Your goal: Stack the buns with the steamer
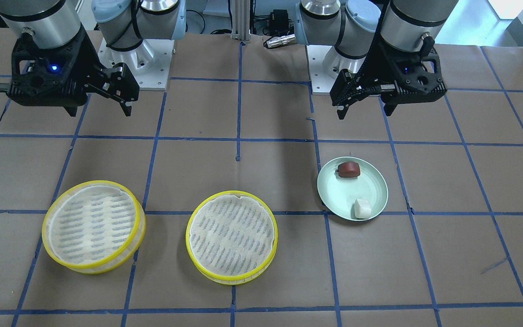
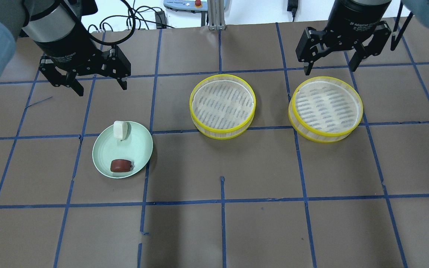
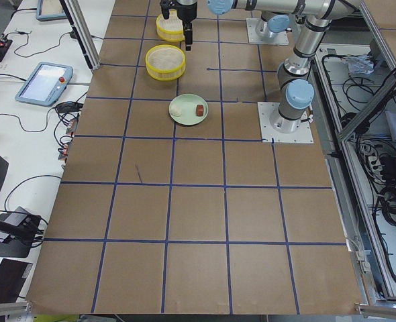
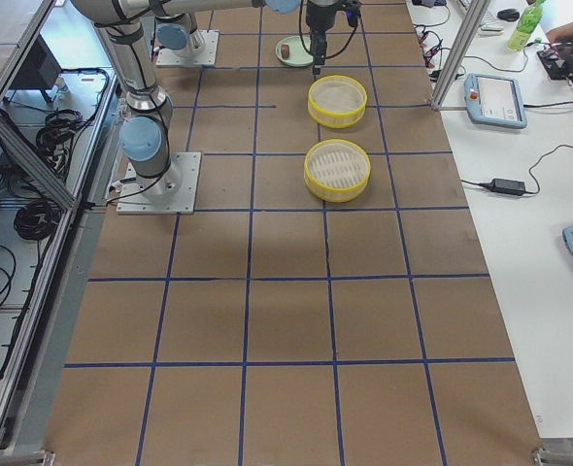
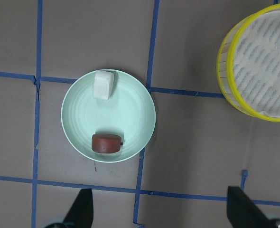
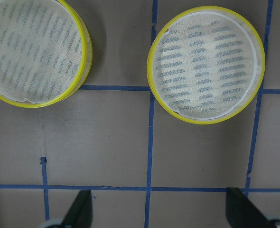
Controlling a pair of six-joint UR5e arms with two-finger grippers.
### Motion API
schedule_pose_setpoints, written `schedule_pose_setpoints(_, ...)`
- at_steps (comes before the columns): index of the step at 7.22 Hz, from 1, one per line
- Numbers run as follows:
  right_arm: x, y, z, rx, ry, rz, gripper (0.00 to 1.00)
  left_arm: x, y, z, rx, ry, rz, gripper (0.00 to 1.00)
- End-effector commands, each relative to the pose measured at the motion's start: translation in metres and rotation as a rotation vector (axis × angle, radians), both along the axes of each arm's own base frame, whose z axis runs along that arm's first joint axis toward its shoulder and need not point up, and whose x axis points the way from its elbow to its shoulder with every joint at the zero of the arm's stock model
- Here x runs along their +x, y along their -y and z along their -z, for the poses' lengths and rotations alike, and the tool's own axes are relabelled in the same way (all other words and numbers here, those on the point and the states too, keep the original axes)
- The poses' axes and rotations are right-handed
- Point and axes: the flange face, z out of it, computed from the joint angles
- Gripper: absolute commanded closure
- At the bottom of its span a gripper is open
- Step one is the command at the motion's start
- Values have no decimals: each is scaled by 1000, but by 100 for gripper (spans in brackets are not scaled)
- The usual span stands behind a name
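Note:
A white bun (image 2: 120, 130) and a reddish-brown bun (image 2: 121, 165) lie apart on a pale green plate (image 2: 134, 145) at the table's left. The left wrist view shows the white bun (image 5: 104, 85), the brown bun (image 5: 107, 143) and the plate (image 5: 128, 111). Two yellow-rimmed steamer trays with white liners stand empty, one in the middle (image 2: 222, 105) and one to the right (image 2: 325, 108). My left gripper (image 2: 101, 88) hangs open and empty above the table beyond the plate. My right gripper (image 2: 330, 69) hangs open and empty above the far side of the right tray.
The table is brown paper with a blue tape grid (image 2: 222, 201). The arm bases (image 1: 136, 63) stand at the robot's edge. Teach pendants and cables (image 4: 495, 97) lie on the white bench along the far edge.

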Motion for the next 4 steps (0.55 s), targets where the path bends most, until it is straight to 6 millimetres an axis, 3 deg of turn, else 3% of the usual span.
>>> schedule_pose_setpoints(1, 1, 0, 0, 1, 1, -2, 0, 2, 1, 0, -1, -2, -3, 0)
schedule_pose_setpoints(3, -4, 2, 5, 10, 1, 8, 0, 4, -3, -8, -19, 12, 0, 0)
schedule_pose_setpoints(4, -20, 7, 6, 2, 8, -1, 0, 27, 6, -2, -17, 12, -17, 0)
